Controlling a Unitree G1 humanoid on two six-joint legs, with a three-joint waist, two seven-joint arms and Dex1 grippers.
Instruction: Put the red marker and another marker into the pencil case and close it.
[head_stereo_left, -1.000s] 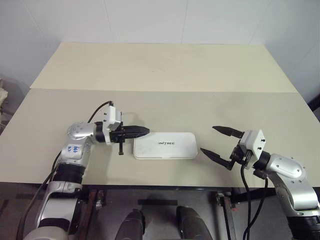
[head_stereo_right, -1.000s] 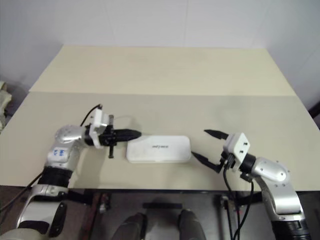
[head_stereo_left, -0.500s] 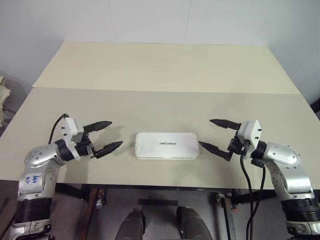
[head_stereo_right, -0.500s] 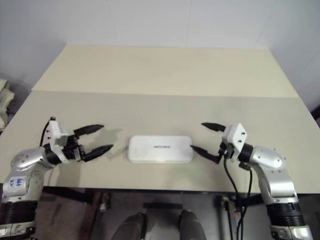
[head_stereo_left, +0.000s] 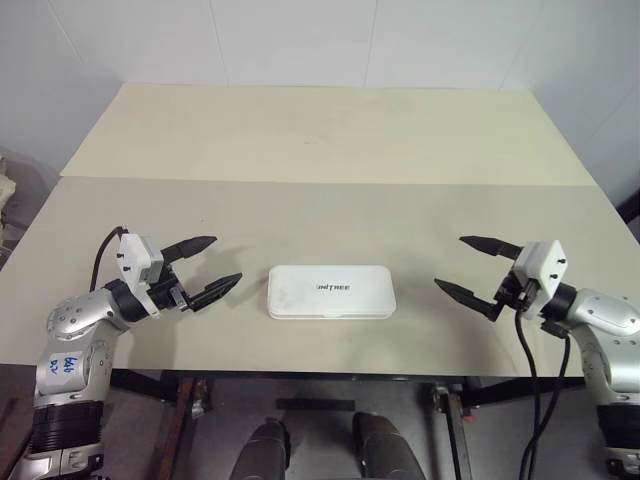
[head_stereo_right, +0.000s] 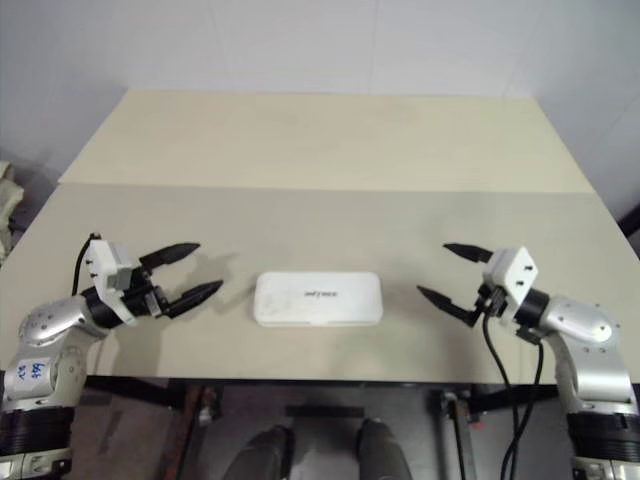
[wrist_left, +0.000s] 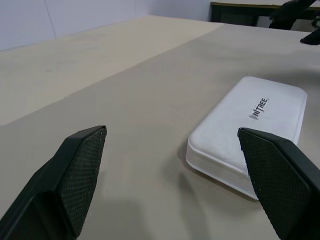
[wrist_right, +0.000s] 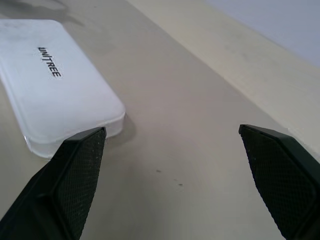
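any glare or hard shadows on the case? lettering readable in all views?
Left eye view: pencil case evenly lit, no glare, a thin soft shadow along its near edge; lettering dark and readable. Right eye view: lettering too small and soft to read. Left wrist view: lettering crisp, soft shadow on the table beside the case. Right wrist view: lettering crisp, short shadow at the case corner; the near fingers look large.

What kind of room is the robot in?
Probably a plain test room or lab: a bare beige table against a white wall, with just a white pencil case on it.
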